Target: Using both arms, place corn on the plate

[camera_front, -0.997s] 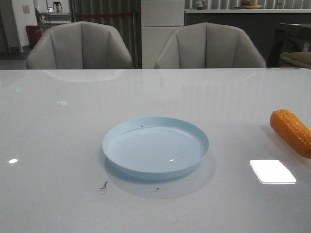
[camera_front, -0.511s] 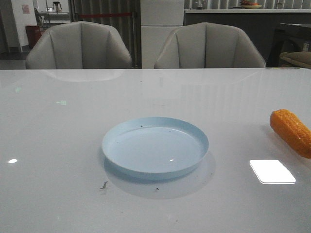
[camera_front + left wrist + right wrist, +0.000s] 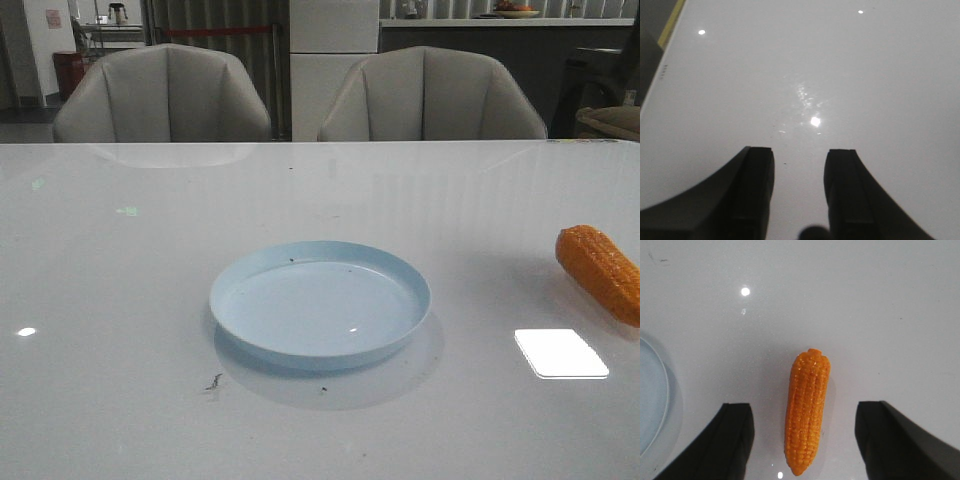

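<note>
Both end effectors gape empty, unseen from the front; right (image 3: 802, 440) straddles corn (image 3: 807, 410).

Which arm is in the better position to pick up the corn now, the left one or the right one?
The right. Its gripper is open with the corn lying between its jaws, the plate just beside. The left gripper, also open, sees only bare table.

Front faces forward; wrists look down; corn (image 3: 600, 272) shared.
</note>
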`<action>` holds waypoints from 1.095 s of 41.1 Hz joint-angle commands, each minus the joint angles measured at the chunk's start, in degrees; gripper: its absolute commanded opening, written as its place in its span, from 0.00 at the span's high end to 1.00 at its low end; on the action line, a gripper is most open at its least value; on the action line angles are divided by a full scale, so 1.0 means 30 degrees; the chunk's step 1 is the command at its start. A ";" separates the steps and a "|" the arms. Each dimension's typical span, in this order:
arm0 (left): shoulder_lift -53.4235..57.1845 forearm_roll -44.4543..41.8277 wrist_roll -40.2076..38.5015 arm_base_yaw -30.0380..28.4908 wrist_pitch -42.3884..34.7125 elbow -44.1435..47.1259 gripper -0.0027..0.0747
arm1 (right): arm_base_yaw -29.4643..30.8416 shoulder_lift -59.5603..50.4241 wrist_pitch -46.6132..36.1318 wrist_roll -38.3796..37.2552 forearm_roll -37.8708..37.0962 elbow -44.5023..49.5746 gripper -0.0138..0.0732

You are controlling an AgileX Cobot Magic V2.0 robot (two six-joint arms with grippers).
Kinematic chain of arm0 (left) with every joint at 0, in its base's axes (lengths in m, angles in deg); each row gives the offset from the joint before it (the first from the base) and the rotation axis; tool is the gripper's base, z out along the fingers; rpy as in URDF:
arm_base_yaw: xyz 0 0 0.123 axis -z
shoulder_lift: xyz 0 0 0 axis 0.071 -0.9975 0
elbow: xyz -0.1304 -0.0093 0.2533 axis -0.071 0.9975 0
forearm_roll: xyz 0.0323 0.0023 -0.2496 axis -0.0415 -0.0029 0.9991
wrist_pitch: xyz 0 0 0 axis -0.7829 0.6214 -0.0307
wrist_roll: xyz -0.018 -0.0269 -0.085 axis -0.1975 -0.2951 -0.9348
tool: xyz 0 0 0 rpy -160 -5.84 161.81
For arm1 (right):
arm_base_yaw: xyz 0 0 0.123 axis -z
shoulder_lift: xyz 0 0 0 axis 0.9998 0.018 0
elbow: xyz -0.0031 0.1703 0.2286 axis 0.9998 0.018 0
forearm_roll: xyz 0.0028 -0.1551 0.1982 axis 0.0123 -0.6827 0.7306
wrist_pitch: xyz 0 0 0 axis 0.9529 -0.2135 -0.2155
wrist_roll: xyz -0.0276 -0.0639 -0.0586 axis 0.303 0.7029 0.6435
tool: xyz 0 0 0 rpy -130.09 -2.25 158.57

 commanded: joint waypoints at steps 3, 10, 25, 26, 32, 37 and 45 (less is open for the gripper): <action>0.0609 -0.0373 -0.0053 -0.0379 -0.1202 -0.0523 0.54 | 0.0003 0.2126 0.0272 0.0105 0.0102 -0.2126 0.22; 0.0640 -0.0324 -0.0053 -0.0379 -0.1210 -0.0523 0.54 | 0.0003 0.4671 0.0639 0.0105 0.0102 -0.2751 0.21; 0.0640 -0.0324 -0.0053 -0.0379 -0.1191 -0.0523 0.54 | 0.0003 0.7832 0.0825 0.0058 0.0085 -0.2975 0.21; 0.0640 -0.0324 -0.0053 -0.0379 -0.1164 -0.0523 0.54 | 0.0003 0.7959 0.0768 0.0058 0.0067 -0.2975 0.21; 0.0640 -0.0324 -0.0053 -0.0379 -0.1118 -0.0523 0.54 | 0.0003 0.8530 0.0655 0.0058 -0.0070 -0.2975 0.22; 0.0640 -0.0324 -0.0053 -0.0379 -0.1118 -0.0523 0.54 | 0.0003 0.8791 0.0749 0.0058 -0.0070 -0.2975 0.22; 0.0640 -0.0324 -0.0053 -0.0379 -0.1118 -0.0523 0.54 | -0.0061 0.8791 0.0919 0.0058 -0.0070 -0.3770 0.39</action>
